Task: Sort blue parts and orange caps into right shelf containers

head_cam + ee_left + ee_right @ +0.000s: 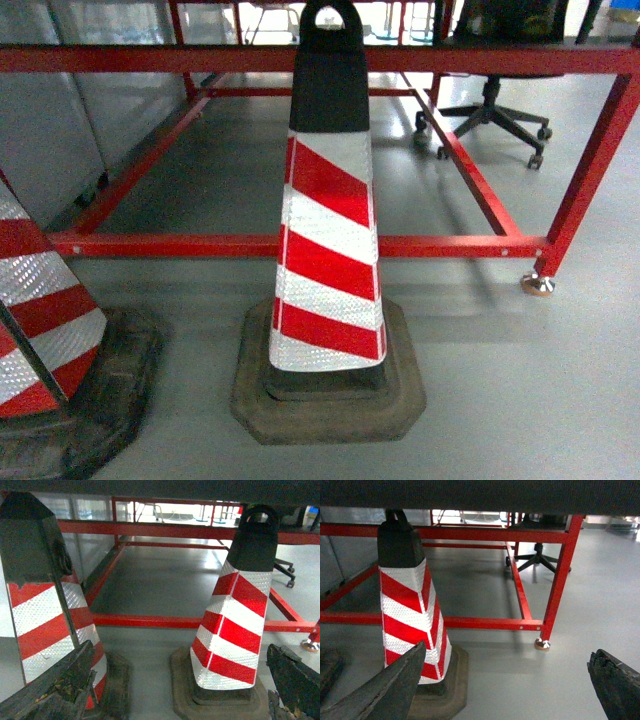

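In the left wrist view the left gripper point(175, 690) stands wide open with nothing between its jaws; one worn black finger point(55, 690) fills the lower left corner and the other sits at the lower right edge. The right gripper point(500, 685) in its own wrist view is likewise spread wide and empty, with a dark finger point(385, 690) at lower left and a second at lower right. Neither gripper shows in the head view.

Just beyond the left gripper, a red-and-white striped cone point(232, 625) with a black looped top stands on a dark base at centre right of that view. A second cone point(42, 610) rises at the left edge. In the head view the first cone point(328, 240) stands at centre frame and the second cone point(40, 330) is cut off at lower left. The right wrist view shows one cone point(410, 610) at left, which looks to be the centre one.

Behind the cones a red steel frame point(300, 245) runs across the grey floor point(520, 380), with a levelling foot point(538, 285) at its right post. An office chair point(495, 110) stands at upper right.

No orange caps appear in any view. No writing or brand can be read.
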Controlling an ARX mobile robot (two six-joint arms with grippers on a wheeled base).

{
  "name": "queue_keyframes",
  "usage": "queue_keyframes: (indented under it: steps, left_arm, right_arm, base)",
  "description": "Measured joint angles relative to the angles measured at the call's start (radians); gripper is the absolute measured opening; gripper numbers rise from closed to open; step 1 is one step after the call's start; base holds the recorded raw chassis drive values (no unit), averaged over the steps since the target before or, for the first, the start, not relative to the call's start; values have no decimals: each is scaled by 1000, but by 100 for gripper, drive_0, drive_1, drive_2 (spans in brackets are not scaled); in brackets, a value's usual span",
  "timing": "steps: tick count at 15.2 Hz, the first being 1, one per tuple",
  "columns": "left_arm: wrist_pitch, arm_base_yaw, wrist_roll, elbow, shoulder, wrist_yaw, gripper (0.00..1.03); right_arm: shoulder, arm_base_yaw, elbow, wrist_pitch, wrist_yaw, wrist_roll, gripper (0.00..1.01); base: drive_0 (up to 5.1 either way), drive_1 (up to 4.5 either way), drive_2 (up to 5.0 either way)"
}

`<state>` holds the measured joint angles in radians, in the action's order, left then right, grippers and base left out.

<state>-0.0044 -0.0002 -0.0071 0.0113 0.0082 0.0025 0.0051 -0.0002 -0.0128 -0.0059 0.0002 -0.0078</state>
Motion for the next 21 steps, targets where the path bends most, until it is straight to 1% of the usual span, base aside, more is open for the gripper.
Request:
queue_keyframes:
  steps: [4, 12, 21]
  left_arm:
    - [0, 0, 8, 0, 0, -2, 98]
    - [0, 0, 7, 0, 0, -2, 98]
    - [0, 0, 7, 0, 0, -4, 98]
  right_arm:
    - [0, 0, 0, 0, -1, 2, 98]
    - [0, 0, 0, 0, 0, 8, 98]
    - [0, 0, 0, 2, 0, 8, 98]
  base:
    - [0, 0, 0]
    - [0, 0, 0]
    - [0, 0, 0]
